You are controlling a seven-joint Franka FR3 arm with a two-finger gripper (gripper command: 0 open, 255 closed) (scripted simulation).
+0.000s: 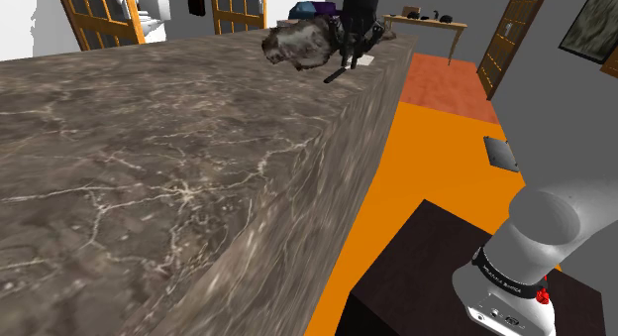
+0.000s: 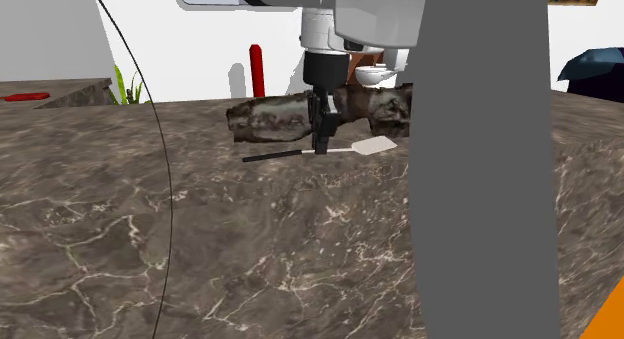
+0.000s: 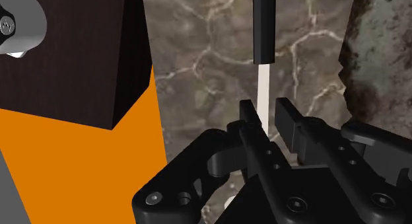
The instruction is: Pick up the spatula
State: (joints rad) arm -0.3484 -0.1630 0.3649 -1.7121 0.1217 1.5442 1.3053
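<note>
Marble-veined counter [image 1: 149, 185], dark grey-brown, beside orange floor [image 1: 416, 156]; mottled log-shaped lump [image 2: 280, 117] near the counter's far end in the shoulder view; black gripper [image 3: 267, 120] pointing down just beside the lump, fingers [image 3: 249, 123] narrowly parted, straddling the spatula [image 2: 372, 146] at its pale shaft, a sliver of counter visible between shaft and one finger; spatula on counter, black handle, white blade, alongside the lump.

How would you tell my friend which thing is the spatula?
Look on the big grey-brown marbled counter, beside the mottled brown lump. The spatula lies flat right under the black gripper. Unlike the fat lump, it is thin, with a black handle and a white blade.
</note>
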